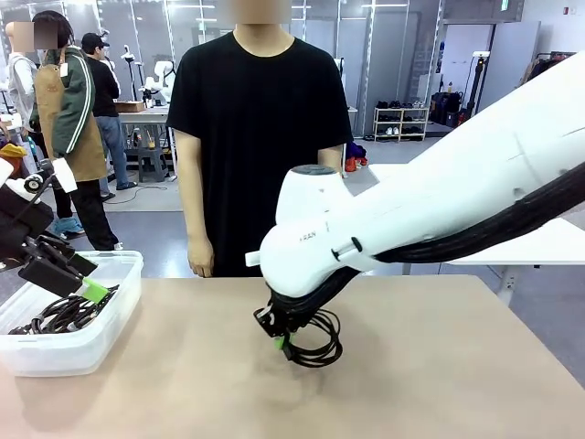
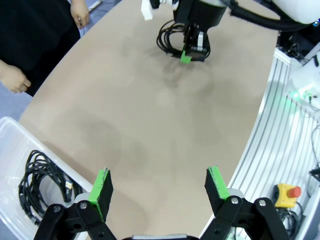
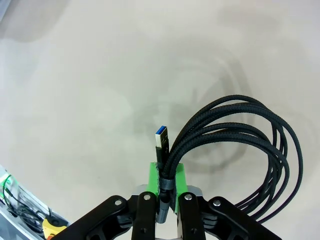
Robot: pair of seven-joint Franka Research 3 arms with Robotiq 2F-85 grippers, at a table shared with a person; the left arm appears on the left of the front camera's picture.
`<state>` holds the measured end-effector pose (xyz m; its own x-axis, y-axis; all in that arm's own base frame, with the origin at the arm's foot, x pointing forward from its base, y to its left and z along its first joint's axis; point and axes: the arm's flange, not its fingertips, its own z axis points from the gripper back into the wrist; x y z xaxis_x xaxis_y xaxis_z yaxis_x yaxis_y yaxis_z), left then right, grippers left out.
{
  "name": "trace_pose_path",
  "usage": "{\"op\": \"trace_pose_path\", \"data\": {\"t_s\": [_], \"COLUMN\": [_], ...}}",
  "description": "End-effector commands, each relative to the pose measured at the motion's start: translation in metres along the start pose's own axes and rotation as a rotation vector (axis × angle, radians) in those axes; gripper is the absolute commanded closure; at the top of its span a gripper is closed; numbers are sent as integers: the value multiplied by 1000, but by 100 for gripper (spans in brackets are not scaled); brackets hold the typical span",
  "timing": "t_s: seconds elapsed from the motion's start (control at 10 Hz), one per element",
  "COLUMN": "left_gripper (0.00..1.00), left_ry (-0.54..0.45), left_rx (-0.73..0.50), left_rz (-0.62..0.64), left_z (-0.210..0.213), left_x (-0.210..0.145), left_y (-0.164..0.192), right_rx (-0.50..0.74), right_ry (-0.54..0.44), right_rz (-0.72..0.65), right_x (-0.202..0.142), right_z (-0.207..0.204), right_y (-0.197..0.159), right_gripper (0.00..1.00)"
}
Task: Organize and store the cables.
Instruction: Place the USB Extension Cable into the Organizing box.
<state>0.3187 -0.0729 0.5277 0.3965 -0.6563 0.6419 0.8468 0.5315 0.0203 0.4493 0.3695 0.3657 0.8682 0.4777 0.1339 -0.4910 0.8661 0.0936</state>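
A coiled black cable (image 1: 315, 340) hangs just above the table's middle, pinched in my right gripper (image 1: 281, 342), which is shut on it. In the right wrist view the braided cable (image 3: 240, 135) loops out to the right of the green pads (image 3: 167, 176), with its blue USB plug (image 3: 161, 139) pointing up. The left wrist view shows this cable (image 2: 170, 41) and the right gripper (image 2: 188, 54) far off. My left gripper (image 1: 84, 285) is open over the clear bin (image 1: 110, 320), its green pads (image 2: 102, 187) spread wide. Another coiled cable (image 1: 66, 313) lies in the bin (image 2: 11, 145), seen as a cable (image 2: 41, 180) at lower left.
A person in a black shirt (image 1: 256, 128) stands at the table's far edge, hands (image 1: 200, 265) hanging down. The bin sits at the table's left, towards the far edge. A yellow emergency stop button (image 2: 286, 194) lies off the table beside rails.
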Motion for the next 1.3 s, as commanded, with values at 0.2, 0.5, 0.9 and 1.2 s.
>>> {"op": "trace_pose_path", "data": {"t_s": [0.2,0.5,0.9,1.2], "left_gripper": [6,6,6,6], "left_ry": [7,7,7,37], "left_rx": [6,6,6,-36], "left_rz": [13,13,13,10], "left_z": [0,0,0,-23], "left_x": [1,1,1,29], "left_y": [-3,-3,-3,-16], "right_rx": [47,49,94,91], "right_ry": [78,69,35,-111], "right_rz": [59,69,81,135], "right_x": [12,4,-22,-62], "right_z": [-28,-27,-7,25], "right_y": [15,19,-8,-54], "right_gripper": [91,43,0,0]}}
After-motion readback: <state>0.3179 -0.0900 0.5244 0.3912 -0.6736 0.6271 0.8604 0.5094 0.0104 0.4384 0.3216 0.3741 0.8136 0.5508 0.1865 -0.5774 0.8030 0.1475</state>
